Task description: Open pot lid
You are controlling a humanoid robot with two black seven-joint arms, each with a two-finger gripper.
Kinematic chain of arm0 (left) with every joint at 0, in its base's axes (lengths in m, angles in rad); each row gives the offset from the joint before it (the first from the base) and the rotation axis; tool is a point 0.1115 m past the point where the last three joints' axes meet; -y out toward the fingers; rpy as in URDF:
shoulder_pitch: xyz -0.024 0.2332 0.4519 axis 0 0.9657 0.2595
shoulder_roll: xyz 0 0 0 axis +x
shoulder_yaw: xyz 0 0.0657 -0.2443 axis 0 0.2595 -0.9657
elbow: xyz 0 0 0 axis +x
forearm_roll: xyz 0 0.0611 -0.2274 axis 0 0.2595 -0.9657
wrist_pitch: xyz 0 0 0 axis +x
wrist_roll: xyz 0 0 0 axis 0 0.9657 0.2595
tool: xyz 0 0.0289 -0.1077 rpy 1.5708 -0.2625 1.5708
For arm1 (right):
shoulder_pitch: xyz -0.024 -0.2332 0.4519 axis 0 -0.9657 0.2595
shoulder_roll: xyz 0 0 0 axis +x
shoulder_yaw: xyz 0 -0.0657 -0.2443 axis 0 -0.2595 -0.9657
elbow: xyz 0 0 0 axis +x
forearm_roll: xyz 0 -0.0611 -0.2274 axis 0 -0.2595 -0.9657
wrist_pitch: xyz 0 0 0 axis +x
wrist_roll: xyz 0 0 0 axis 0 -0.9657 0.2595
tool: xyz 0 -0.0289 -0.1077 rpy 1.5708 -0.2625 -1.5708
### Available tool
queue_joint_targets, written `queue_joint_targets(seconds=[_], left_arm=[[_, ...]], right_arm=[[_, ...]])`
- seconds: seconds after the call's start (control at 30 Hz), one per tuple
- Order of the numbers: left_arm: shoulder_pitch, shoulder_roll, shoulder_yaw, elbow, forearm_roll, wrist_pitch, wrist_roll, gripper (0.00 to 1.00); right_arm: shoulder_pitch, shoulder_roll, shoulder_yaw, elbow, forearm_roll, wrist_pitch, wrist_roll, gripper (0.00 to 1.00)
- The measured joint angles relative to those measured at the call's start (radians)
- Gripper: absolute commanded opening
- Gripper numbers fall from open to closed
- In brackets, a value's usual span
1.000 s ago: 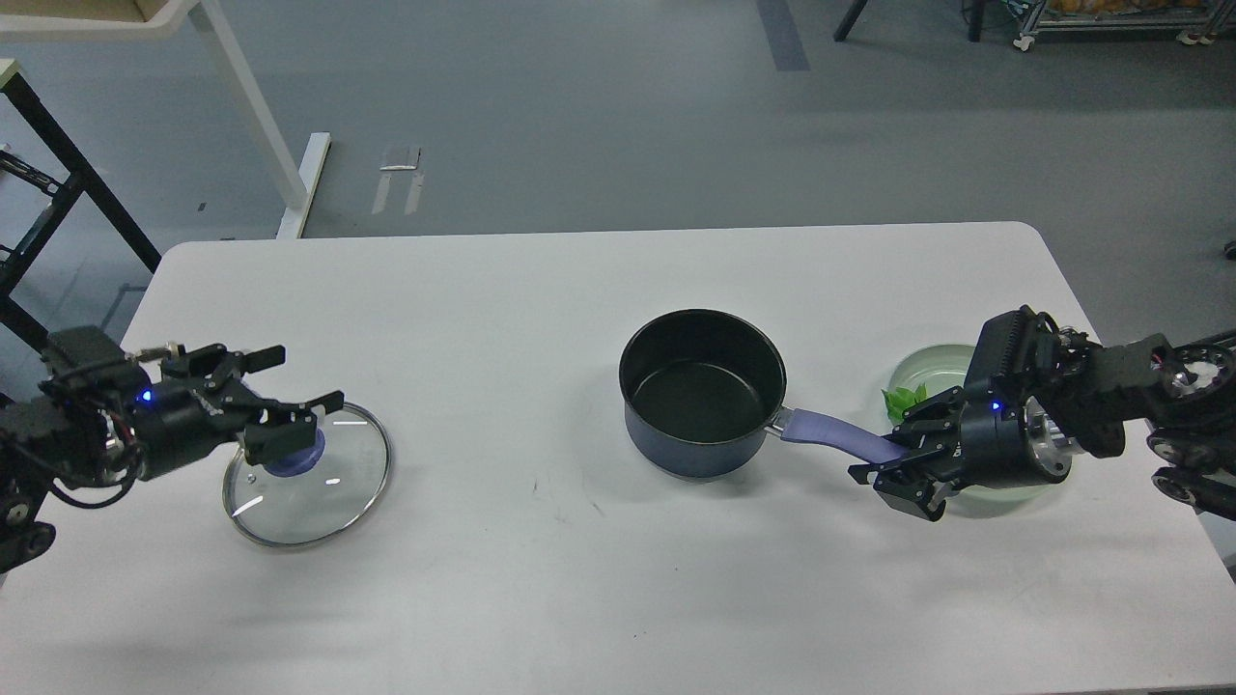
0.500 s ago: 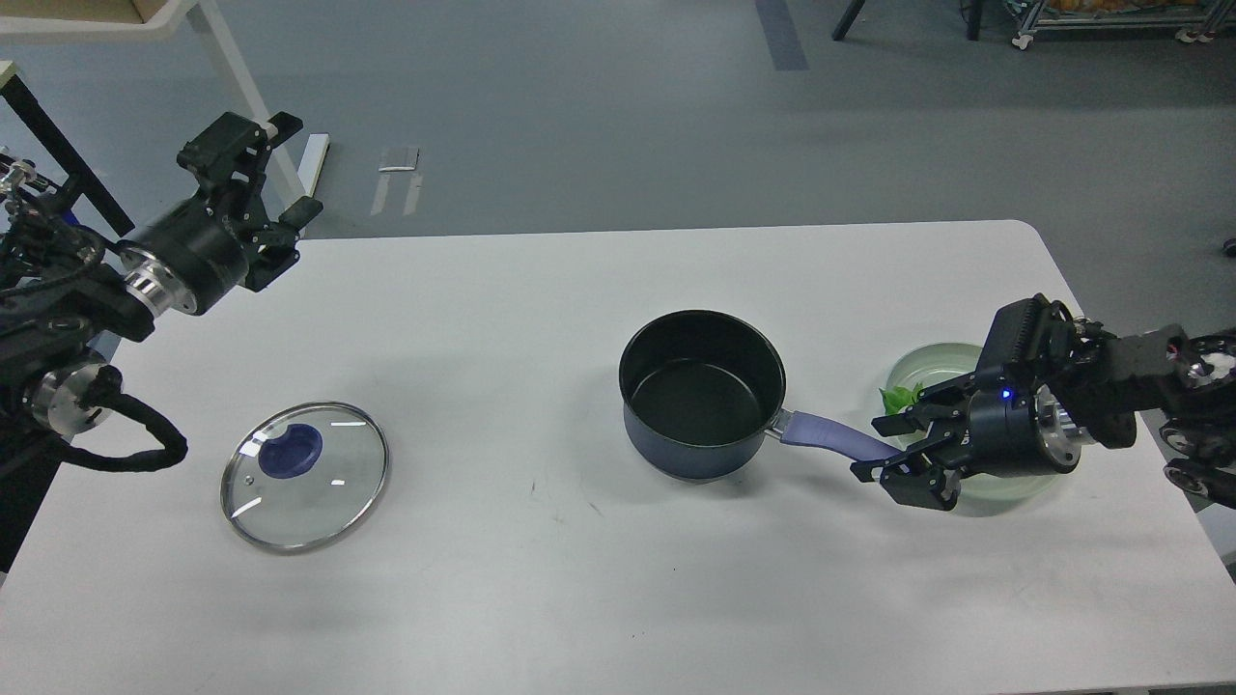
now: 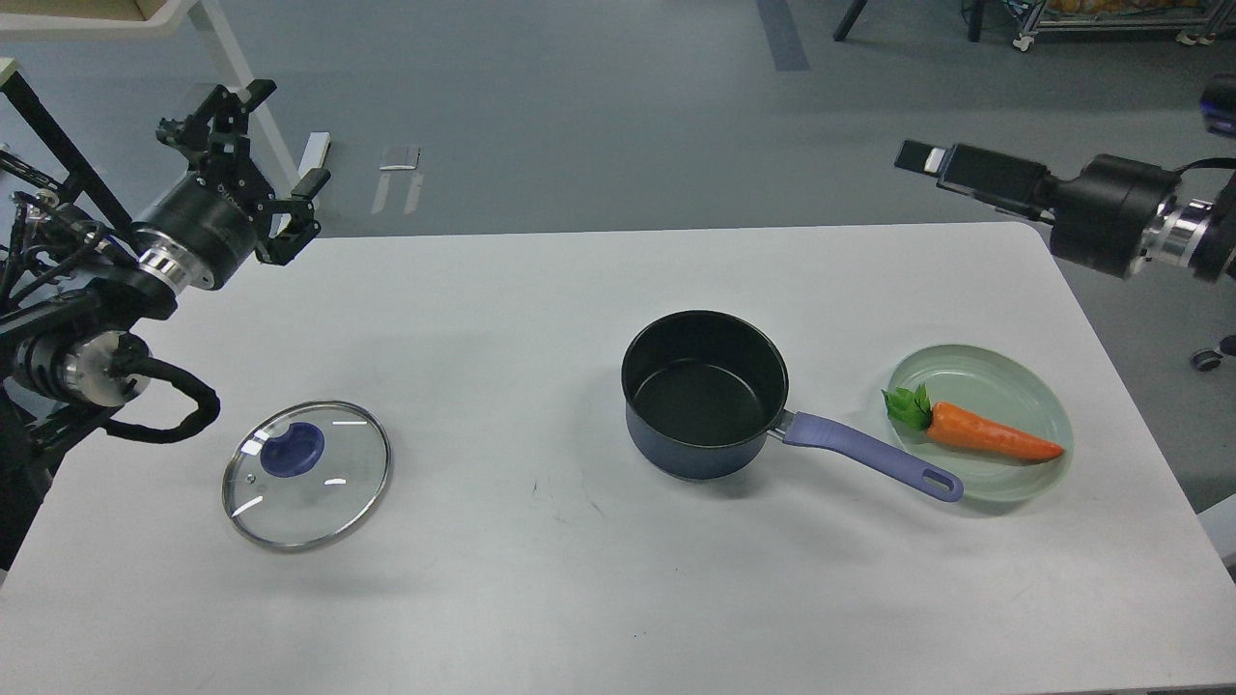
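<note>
The lid (image 3: 306, 475) lies on the surface (image 3: 541, 579), well apart from the pot (image 3: 704, 393). The left pincer (image 3: 253, 154) is spread and empty; the right pincer (image 3: 922, 157), seen end-on, cannot be judged. Both arms should simply stay clear.

I saw a dark navy pot (image 3: 703, 405) with a black interior and a purple-blue handle, on a white table (image 3: 541, 290). The lid (image 3: 306, 474) was clear glass with a metal rim and purple-blue knob. An orange carrot (image 3: 985, 433) with green leaves lay on a pale green plate (image 3: 1024, 381).
</note>
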Motion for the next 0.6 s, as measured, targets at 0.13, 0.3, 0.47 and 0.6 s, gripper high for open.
queue_joint_targets(seconds=[0.13, 0.3, 0.47, 0.6], left_arm=[[0.04, -0.048, -0.034, 0.004, -0.014, 0.001, 0.0, 0.99], [0.087, -0.139, -0.097, 0.017, -0.007, 0.018, 0.0, 0.99], [0.127, -0.219, -0.169, 0.098, -0.003, 0.009, 0.029, 0.99], [0.153, -0.243, -0.191, 0.119, -0.002, -0.013, 0.079, 0.99]], right_arm=[[-0.053, 0.024, 0.004, -0.026, 0.349, -0.03, 0.0, 1.0], [-0.137, 0.113, 0.007, -0.068, 0.698, -0.085, 0.0, 1.0], [-0.218, 0.21, 0.049, -0.099, 0.827, -0.103, 0.0, 1.0], [-0.318, 0.279, 0.143, -0.127, 0.847, -0.097, 0.0, 1.0]])
